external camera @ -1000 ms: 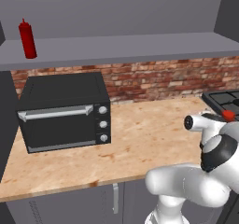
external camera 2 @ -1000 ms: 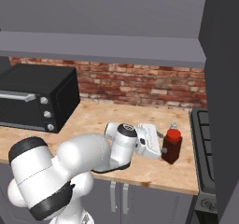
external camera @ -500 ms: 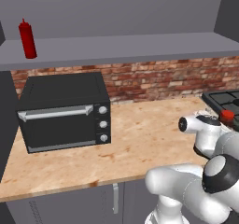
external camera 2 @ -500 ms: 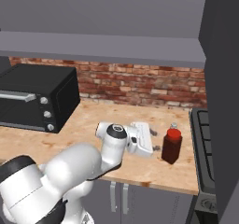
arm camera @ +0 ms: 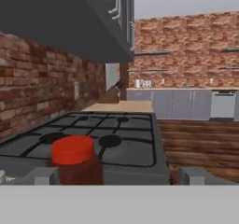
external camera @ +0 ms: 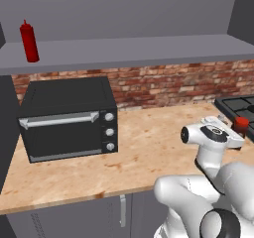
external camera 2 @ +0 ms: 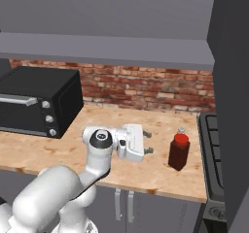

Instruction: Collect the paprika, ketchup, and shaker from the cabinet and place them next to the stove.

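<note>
End effector [external camera 2: 147, 142], fingers apart and empty, has drawn back from paprika [external camera 2: 178, 152] beside stove [arm camera: 116, 136].

The white arm folds low across the bottom of both base views, its gripper [external camera 2: 147, 142] held level at mid-frame, fingers spread and empty.

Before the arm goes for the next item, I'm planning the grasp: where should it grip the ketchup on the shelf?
Grip the ketchup around its straight red body, below the narrow nozzle, coming level from the cabinet's open front. It stands upright near the shelf's left end with nothing beside it.
</note>
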